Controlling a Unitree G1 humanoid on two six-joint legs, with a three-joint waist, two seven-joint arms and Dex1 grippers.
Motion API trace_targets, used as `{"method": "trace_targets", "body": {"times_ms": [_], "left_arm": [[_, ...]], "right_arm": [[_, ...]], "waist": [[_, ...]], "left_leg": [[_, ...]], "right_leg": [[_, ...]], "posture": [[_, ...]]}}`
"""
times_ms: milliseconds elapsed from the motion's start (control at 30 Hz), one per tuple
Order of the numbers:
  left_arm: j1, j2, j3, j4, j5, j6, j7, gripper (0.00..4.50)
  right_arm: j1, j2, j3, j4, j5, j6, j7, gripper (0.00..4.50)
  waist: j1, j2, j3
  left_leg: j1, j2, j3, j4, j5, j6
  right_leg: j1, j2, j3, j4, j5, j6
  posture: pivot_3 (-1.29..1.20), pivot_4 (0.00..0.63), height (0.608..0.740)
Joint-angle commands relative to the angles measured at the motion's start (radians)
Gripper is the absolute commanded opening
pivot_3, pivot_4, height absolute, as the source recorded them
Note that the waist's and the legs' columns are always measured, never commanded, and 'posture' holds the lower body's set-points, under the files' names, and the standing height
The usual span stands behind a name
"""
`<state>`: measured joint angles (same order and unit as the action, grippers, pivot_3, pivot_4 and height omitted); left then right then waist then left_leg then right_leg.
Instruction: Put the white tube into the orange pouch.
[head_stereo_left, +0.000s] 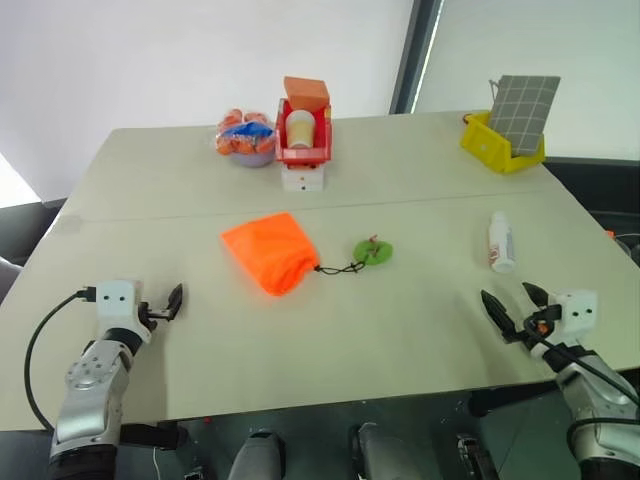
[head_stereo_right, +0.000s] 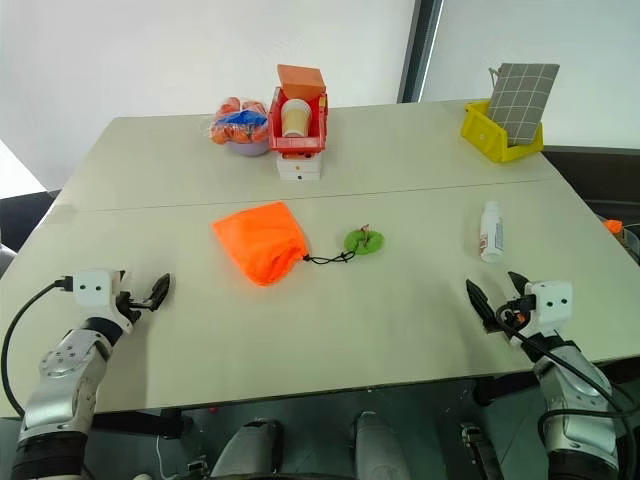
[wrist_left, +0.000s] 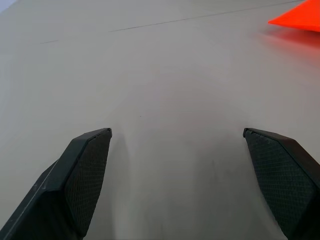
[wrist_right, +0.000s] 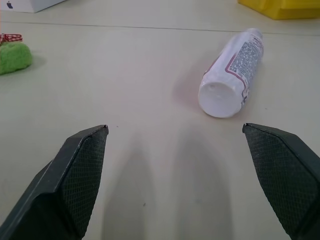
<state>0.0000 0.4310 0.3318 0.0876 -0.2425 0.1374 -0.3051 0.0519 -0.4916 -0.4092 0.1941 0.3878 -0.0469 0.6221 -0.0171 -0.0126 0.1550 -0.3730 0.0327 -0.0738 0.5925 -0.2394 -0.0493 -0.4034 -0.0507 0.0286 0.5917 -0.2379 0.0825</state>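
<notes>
The orange pouch (head_stereo_left: 270, 252) lies flat near the middle of the beige table (head_stereo_left: 400, 330). Its black cord runs right to a small green round tag (head_stereo_left: 373, 251). On its side at the right lies the white tube (head_stereo_left: 501, 241), its base end (wrist_right: 218, 99) facing my right gripper. The right gripper (head_stereo_left: 514, 303) hovers open at the front right, a short way in front of the tube, with nothing between its fingers. At the front left my left gripper (head_stereo_left: 165, 305) is open over bare table, and the pouch's corner (wrist_left: 299, 17) lies well ahead of it, off to its right.
At the back stands a red bin (head_stereo_left: 303, 140) holding a paper cup and an orange box, on a white box (head_stereo_left: 303, 180). A bag of orange fruit (head_stereo_left: 246, 138) sits to its left. A yellow bin (head_stereo_left: 500, 148) with a grey checked pad stands back right.
</notes>
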Motion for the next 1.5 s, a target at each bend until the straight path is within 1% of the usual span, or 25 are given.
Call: {"method": "trace_targets", "body": {"times_ms": [33, 267, 333, 433, 567, 700, 833, 900, 1033, 1200, 1267, 1400, 1500], "left_arm": [[0.006, 0.006, 0.018, -0.017, 0.005, -0.008, 0.008, 4.5], [0.0, 0.005, 0.009, -0.052, -0.015, 0.014, -0.004, 4.5], [-0.012, 0.003, 0.003, -0.08, -0.021, 0.024, -0.006, 4.5], [-0.041, -0.012, -0.006, -0.166, -0.08, 0.033, -0.045, 4.5], [-0.056, 0.005, -0.086, -0.259, -0.053, 0.054, -0.098, 4.5], [-0.087, 0.016, -0.176, -0.358, -0.034, 0.083, -0.133, 4.5], [-0.129, 0.061, -0.317, -0.414, 0.056, 0.093, -0.193, 4.5], [-0.15, 0.076, -0.363, -0.421, 0.095, 0.1, -0.203, 4.5], [-0.238, 0.142, -0.509, -0.391, 0.314, 0.149, -0.19, 4.5], [-0.314, 0.118, -0.604, -0.388, 0.413, 0.252, -0.185, 4.5], [-0.323, 0.097, -0.63, -0.38, 0.435, 0.28, -0.184, 4.5], [-0.329, 0.094, -0.663, -0.362, 0.485, 0.296, -0.191, 4.5], [-0.344, 0.089, -0.653, -0.342, 0.498, 0.29, -0.183, 3.65]], "right_arm": [[0.002, -0.001, -0.009, -0.057, 0.009, 0.002, -0.011, 4.46], [0.028, 0.008, -0.007, -0.106, 0.008, 0.018, -0.034, 4.46], [0.032, 0.01, -0.004, -0.119, 0.008, 0.023, -0.04, 4.46], [0.03, 0.012, 0.008, -0.133, 0.007, 0.033, -0.043, 4.46], [0.031, -0.007, 0.052, -0.15, -0.012, 0.031, -0.003, 4.46], [0.055, -0.016, 0.109, -0.255, 0.011, 0.075, 0.049, 4.46], [0.056, 0.003, 0.184, -0.389, 0.037, 0.144, 0.068, 4.46], [0.053, 0.009, 0.215, -0.427, 0.029, 0.163, 0.065, 4.46], [0.016, 0.051, 0.319, -0.494, -0.009, 0.177, 0.038, 4.46], [-0.01, 0.089, 0.372, -0.489, -0.031, 0.166, 0.027, 4.46], [-0.017, 0.097, 0.383, -0.483, -0.037, 0.162, 0.025, 4.46], [-0.036, 0.108, 0.386, -0.467, -0.05, 0.147, 0.015, 4.46], [-0.044, 0.109, 0.382, -0.458, -0.055, 0.14, 0.01, 4.5]], "waist": [[0.0, 0.0, 0.0], [0.001, 0.0, 0.0], [0.002, 0.0, 0.0], [0.002, -0.001, 0.001], [0.004, -0.002, 0.001], [0.003, -0.001, 0.001], [0.002, -0.001, 0.001], [0.003, -0.001, 0.001], [0.003, -0.002, 0.002], [0.004, -0.002, 0.002], [0.004, -0.002, 0.002], [0.002, -0.002, 0.002], [0.003, -0.002, 0.002]], "left_leg": [[0.0, 0.0, 0.0, 0.0, 0.0, 0.0], [0.0, 0.0, 0.0, 0.0, 0.0, 0.0], [0.0, 0.0, 0.0, 0.0, 0.0, 0.0], [0.0, 0.0, 0.0, 0.0, 0.0, 0.0], [-0.001, 0.0, 0.0, 0.001, 0.0, 0.0], [0.0, 0.0, 0.0, 0.0, 0.0, 0.0], [0.0, 0.0, 0.0, 0.0, 0.0, 0.0], [0.0, 0.0, -0.001, 0.001, 0.0, 0.0], [0.0, 0.0, -0.001, 0.001, 0.0, 0.0], [-0.001, 0.0, -0.001, 0.001, 0.0, 0.0], [-0.002, 0.0, -0.001, 0.001, 0.0, 0.0], [-0.001, 0.0, -0.001, 0.0, 0.0, 0.0], [-0.001, 0.0, -0.002, 0.0, 0.0, 0.0]], "right_leg": [[0.0, 0.0, 0.0, 0.0, 0.0, 0.0], [0.0, 0.0, 0.0, 0.0, 0.0, 0.0], [0.0, 0.0, 0.0, 0.0, 0.0, 0.0], [0.0, 0.0, 0.0, 0.0, 0.0, 0.0], [0.0, 0.0, 0.0, 0.0, 0.0, 0.0], [0.0, 0.0, 0.0, 0.0, 0.0, 0.0], [0.0, 0.001, 0.0, 0.002, 0.0, 0.0], [0.0, 0.001, 0.0, 0.002, 0.0, 0.0], [0.0, 0.001, 0.0, 0.002, 0.0, 0.0], [-0.001, 0.001, 0.0, 0.001, 0.0, 0.0], [-0.001, 0.001, 0.0, 0.001, 0.0, 0.0], [-0.001, 0.002, 0.0, 0.002, 0.0, 0.001], [-0.001, 0.002, 0.0, 0.003, 0.0, 0.001]], "posture": [[0.0, 0.15, 0.74], [0.0, 0.15, 0.74], [0.0, 0.15, 0.74], [0.0, 0.15, 0.74], [0.0, 0.15, 0.74], [0.0, 0.15, 0.74], [0.0, 0.15, 0.74], [0.0, 0.15, 0.74], [0.0, 0.15, 0.74], [0.0, 0.15, 0.74], [0.0, 0.15, 0.74], [0.0, 0.15, 0.74], [0.0, 0.15, 0.74]]}}
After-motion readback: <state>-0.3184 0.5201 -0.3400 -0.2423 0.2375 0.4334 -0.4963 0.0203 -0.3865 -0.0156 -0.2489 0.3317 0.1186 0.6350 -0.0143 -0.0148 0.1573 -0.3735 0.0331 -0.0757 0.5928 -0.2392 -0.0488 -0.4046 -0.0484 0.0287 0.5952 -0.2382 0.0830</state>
